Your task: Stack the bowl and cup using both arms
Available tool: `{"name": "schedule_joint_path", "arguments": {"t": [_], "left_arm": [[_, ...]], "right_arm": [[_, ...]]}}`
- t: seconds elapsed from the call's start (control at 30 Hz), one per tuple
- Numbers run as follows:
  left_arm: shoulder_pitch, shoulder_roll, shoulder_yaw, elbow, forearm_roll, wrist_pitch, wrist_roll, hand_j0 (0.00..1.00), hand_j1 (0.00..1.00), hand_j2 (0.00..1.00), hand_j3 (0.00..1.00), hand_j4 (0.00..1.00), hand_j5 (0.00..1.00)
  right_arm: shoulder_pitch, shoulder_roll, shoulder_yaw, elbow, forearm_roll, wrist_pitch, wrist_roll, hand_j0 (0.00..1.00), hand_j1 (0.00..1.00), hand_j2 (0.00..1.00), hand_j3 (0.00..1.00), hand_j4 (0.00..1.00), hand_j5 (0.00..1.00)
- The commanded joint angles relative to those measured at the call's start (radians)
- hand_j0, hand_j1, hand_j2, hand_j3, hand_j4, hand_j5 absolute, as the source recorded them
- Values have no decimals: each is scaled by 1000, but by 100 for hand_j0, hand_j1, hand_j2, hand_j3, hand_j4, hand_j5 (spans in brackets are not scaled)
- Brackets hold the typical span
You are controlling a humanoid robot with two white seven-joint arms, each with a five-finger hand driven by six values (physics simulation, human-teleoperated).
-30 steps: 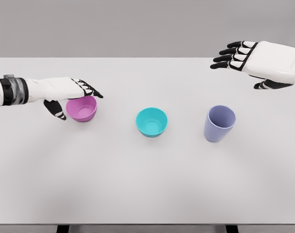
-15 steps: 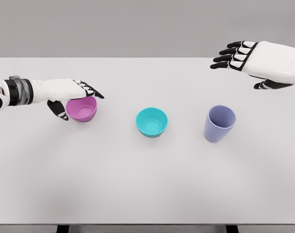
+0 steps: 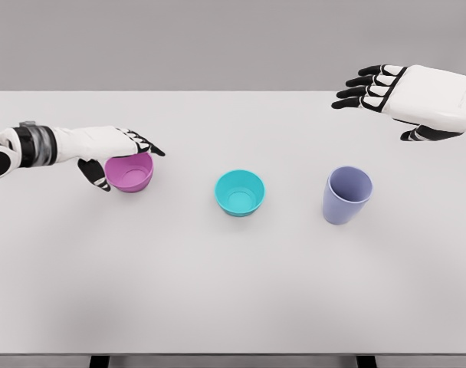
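Note:
A pink bowl [image 3: 130,173] sits on the white table [image 3: 233,261] at the left. My left hand [image 3: 118,157] reaches over its rim from the left, fingers stretched above the far edge and thumb down beside the near left wall; it is not closed on the bowl. A teal bowl [image 3: 239,192] stands at the table's middle. To its right stands a lavender cup [image 3: 346,195], upright. My right hand [image 3: 375,90] hovers open well above and behind the cup, fingers spread and pointing left.
The table's front edge [image 3: 233,354] runs along the bottom of the view, with two dark legs showing under it. A plain grey wall lies behind the table.
My left forearm has slid a little to the right, bringing the hand slightly further over the pink bowl. The right hand, the bowls and the cup have not moved.

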Motion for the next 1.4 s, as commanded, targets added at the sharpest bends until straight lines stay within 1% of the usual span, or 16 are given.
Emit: {"name": "schedule_joint_path", "arguments": {"t": [0.0,0.87,1.1,1.17,1.37], "left_arm": [[0,-4,-5,3,3,2,0,100,100,100,100,100,100],[-5,-29,-17,64,3,-1,0,100,100,100,100,100,100],[-5,-35,-17,66,-11,0,0,100,100,100,100,100,100],[-6,-43,-17,85,-17,-5,0,100,100,100,100,100,100],[-6,-49,-15,87,-23,-5,0,100,100,100,100,100,100]], "right_arm": [[0,-1,0,0,-5,3,-1,100,100,100,100,100,100],[0,-1,0,0,-5,3,-1,100,100,100,100,100,100],[0,-1,0,0,-5,3,-1,100,100,100,100,100,100],[0,-1,0,0,-5,3,-1,100,100,100,100,100,100],[0,-1,0,0,-5,3,-1,100,100,100,100,100,100]]}}
